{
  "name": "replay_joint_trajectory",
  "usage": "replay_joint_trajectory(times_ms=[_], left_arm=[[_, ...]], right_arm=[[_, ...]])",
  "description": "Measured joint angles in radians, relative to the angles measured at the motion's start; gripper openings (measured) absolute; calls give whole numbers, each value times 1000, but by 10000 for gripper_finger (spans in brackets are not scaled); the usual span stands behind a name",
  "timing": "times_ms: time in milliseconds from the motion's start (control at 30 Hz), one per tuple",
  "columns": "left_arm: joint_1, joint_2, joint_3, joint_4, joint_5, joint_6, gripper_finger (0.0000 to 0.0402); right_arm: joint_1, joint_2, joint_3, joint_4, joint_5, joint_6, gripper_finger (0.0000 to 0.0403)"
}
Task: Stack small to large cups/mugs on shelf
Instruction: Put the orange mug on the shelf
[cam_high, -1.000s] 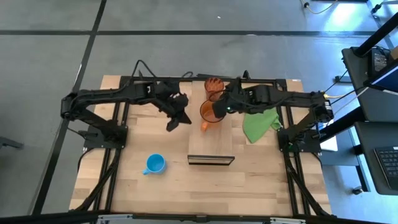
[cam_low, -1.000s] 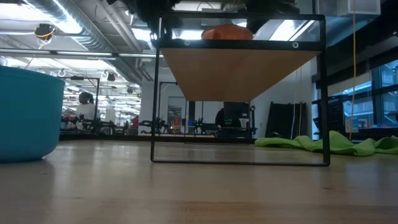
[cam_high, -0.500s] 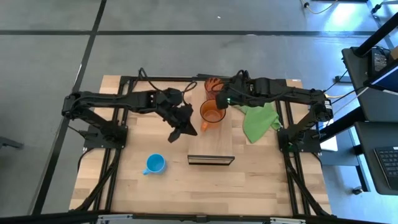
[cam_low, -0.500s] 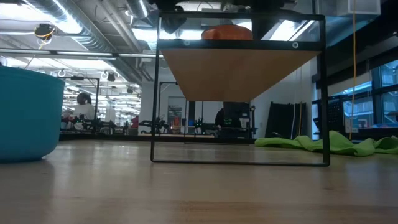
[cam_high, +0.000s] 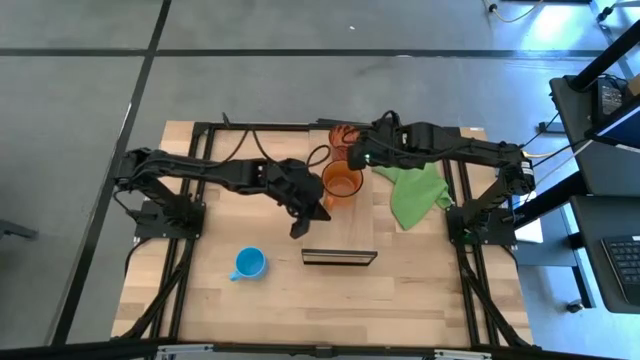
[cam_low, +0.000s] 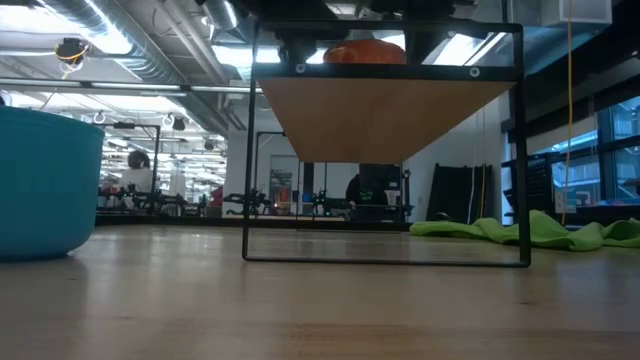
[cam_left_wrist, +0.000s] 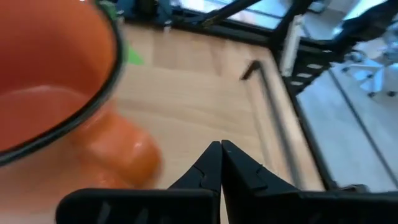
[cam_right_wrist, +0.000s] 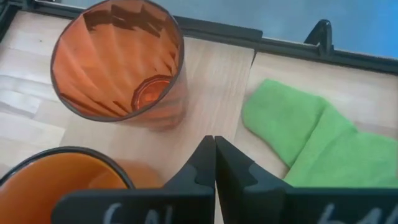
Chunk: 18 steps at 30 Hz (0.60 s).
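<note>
The orange translucent mug (cam_high: 342, 183) stands on the light-wood shelf (cam_high: 340, 240). The reddish-brown ribbed cup (cam_high: 343, 135) stands upright at the shelf's far end. The light blue mug (cam_high: 249, 263) stands on the table to the shelf's left. My left gripper (cam_high: 298, 228) is shut and empty just left of the orange mug; in its wrist view the fingertips (cam_left_wrist: 221, 148) are beside the mug's handle (cam_left_wrist: 121, 152) and apart from it. My right gripper (cam_high: 352, 158) is shut and empty; in its wrist view it (cam_right_wrist: 214, 144) hovers to the right of the ribbed cup (cam_right_wrist: 118, 62) and the orange mug (cam_right_wrist: 62, 180).
A green cloth (cam_high: 418, 195) lies on the table right of the shelf. The black metal frame (cam_high: 200, 130) runs along the table's sides. The low view shows the shelf's underside (cam_low: 385, 120) and the blue mug (cam_low: 45, 185) close by.
My right gripper has drawn back from the orange mug toward the far edge and the ribbed cup. My left gripper has moved toward the table's right and near edge, close to the orange mug's handle. The mug has stayed in place on the shelf.
</note>
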Motion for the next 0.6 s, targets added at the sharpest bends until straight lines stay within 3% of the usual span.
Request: replay_joint_trajectory(times_ms=[200,600], left_arm=[[-4,17,0,0,-75,-1,0],[-3,17,0,-7,-105,1,0]], right_arm=[[7,0,0,-1,-29,27,1],[48,1,0,1,-78,25,0]])
